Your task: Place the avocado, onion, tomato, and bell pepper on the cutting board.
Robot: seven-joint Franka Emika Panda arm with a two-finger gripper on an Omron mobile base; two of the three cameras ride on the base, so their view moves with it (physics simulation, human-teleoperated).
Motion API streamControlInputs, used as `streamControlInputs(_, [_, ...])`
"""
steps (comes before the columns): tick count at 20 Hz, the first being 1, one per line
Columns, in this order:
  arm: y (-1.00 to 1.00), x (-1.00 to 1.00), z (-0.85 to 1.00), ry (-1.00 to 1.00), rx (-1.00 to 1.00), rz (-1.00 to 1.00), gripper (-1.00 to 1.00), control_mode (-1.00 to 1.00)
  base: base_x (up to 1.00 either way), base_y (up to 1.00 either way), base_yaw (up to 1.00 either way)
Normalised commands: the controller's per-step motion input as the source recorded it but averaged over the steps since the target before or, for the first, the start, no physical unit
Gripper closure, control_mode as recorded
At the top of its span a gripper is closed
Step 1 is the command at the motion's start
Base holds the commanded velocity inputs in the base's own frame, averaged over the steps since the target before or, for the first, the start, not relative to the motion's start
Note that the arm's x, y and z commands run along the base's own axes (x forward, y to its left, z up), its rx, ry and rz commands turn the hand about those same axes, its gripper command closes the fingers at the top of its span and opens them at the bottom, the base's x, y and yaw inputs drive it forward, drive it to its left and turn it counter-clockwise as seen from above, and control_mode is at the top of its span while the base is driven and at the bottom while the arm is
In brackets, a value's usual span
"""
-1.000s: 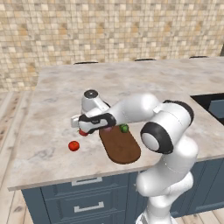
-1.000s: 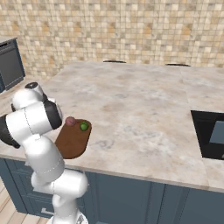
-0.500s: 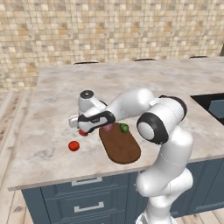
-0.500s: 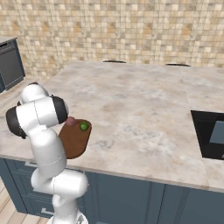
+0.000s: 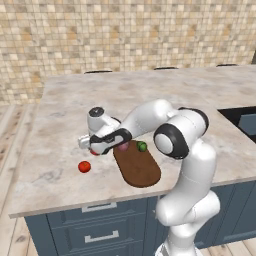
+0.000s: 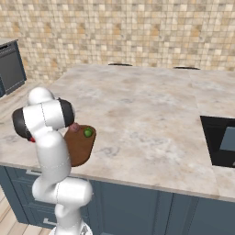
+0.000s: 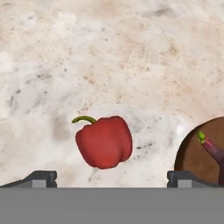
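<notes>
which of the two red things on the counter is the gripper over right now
The red bell pepper, with its curled green stem, lies on the counter between the open gripper fingertips. The round tomato sits apart, nearer the counter's front edge.

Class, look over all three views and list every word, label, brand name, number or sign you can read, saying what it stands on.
None: no readable text, number, brand or sign shows in any view.
The white robot arm is blank.
The dark-brown oval wooden cutting board, the red bell pepper with a green stem and the beige marble counter bear no marks.
The tiled wall shows only its pattern.
</notes>
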Motion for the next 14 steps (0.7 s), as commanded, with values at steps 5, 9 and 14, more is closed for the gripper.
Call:
streamControlInputs(5, [0.05,0.08,-0.19,0.0,-0.03,0.0,-1.0,-1.0,0.0,0.0,0.0])
streamControlInputs(9, [0.04,0.12,-0.18,0.0,-0.02,0.0,-1.0,-1.0,0.0,0.0,0.0])
streamControlInputs(14, [0.03,0.16,-0.19,0.0,-0.02,0.0,-1.0,-1.0,0.0,0.0,0.0])
